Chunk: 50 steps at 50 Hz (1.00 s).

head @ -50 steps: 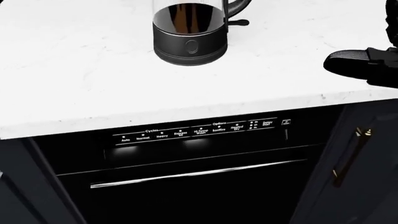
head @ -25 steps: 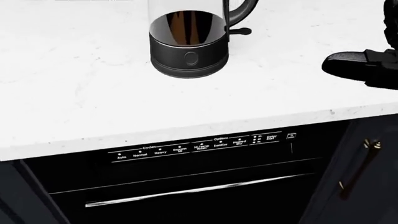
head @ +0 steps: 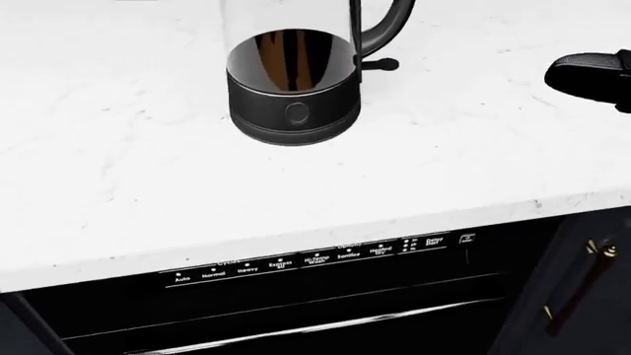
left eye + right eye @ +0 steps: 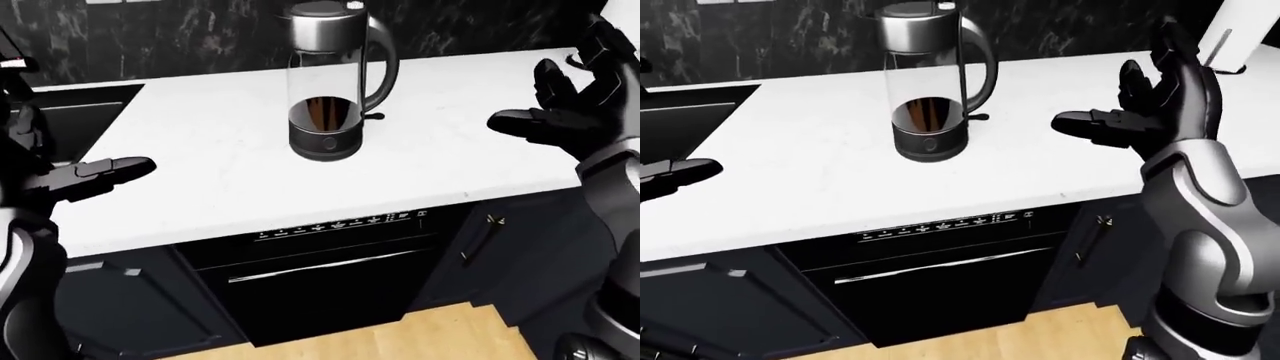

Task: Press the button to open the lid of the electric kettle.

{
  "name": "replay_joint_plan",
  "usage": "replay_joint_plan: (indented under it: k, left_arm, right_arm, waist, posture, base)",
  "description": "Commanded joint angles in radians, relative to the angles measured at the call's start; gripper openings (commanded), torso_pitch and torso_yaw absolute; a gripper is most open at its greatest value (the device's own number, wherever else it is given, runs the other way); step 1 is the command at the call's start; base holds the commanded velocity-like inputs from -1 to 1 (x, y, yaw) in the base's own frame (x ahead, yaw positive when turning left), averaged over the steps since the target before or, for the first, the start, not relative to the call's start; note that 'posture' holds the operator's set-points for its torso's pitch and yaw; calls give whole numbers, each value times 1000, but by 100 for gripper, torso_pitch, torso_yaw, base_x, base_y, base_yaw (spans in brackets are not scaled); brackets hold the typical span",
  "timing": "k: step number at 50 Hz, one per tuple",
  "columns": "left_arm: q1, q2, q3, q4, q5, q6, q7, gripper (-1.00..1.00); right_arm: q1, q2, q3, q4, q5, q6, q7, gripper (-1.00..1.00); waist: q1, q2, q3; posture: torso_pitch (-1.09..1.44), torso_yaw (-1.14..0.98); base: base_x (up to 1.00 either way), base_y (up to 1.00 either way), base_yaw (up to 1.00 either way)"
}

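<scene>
A glass electric kettle with a black base, steel lid and dark handle stands upright on the white counter; it is empty, with dark reflections in its shiny bottom. The lid is down. My right hand hovers open over the counter, well to the right of the kettle and apart from it. At the left edge of the left-eye view my left hand is open above the counter, far from the kettle. In the head view only the kettle's lower part and a right fingertip show.
A black dishwasher with a control strip sits under the counter, dark cabinets either side. A dark marble wall rises behind the kettle. A dark sink area lies at the counter's left. Wooden floor shows below.
The head view has shifted: kettle and counter sit lower in the picture, the dishwasher handle has slid toward the bottom. My right hand now shows higher and further right.
</scene>
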Motion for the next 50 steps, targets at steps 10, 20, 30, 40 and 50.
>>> replay_joint_plan:
  k: [10, 20, 30, 40, 50]
  left_arm:
    - [-24, 19, 2, -34, -7, -35, -3, 100]
    - [-23, 19, 4, -39, -12, -33, -2, 100]
    - [-30, 23, 1, -37, -14, -31, 2, 100]
    - [-32, 30, 7, -38, -18, -26, 4, 100]
    - [-46, 61, 28, -27, -35, -17, 7, 100]
  right_arm:
    - [-28, -25, -27, -31, -3, -45, -5, 100]
    - [-26, -26, -29, -35, 0, -44, -4, 100]
    - [-31, -30, -30, -38, 7, -38, -8, 100]
    - [-32, -35, -31, -35, 10, -40, -9, 100]
    - [-58, -65, -42, -29, 35, -24, -21, 100]
  waist:
    - [-2, -102, -15]
    - [-19, 29, -18]
    - [-4, -41, -10]
    - [-9, -68, -12]
    - [-6, 11, -19]
  posture:
    - [0, 0]
    - [0, 0]
    - [0, 0]
    - [0, 0]
    - [0, 0]
  base:
    - [11, 0, 0]
    - [11, 0, 0]
    - [11, 0, 0]
    - [11, 0, 0]
    - [10, 0, 0]
